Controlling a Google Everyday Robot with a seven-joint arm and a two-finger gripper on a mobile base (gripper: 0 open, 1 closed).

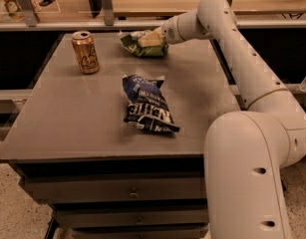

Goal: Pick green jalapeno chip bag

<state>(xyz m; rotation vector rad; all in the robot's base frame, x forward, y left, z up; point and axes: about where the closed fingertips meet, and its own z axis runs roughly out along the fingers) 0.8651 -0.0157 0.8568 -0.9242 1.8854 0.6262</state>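
Note:
The green jalapeno chip bag (131, 42) lies at the far edge of the grey table (68, 118), a small wrinkled green bag with a pale patch. My gripper (150, 39) reaches in from the right and sits right on the bag's right half, covering part of it. The bag seems to rest on the table top. The white arm (232, 39) runs from the lower right, up and over the table's right side.
A gold soda can (85, 52) stands upright at the far left of the table. A larger dark blue chip bag (146, 105) with white lettering lies in the middle. A rail and a shelf (68, 25) run behind the table. Drawers (127, 190) are below the front edge.

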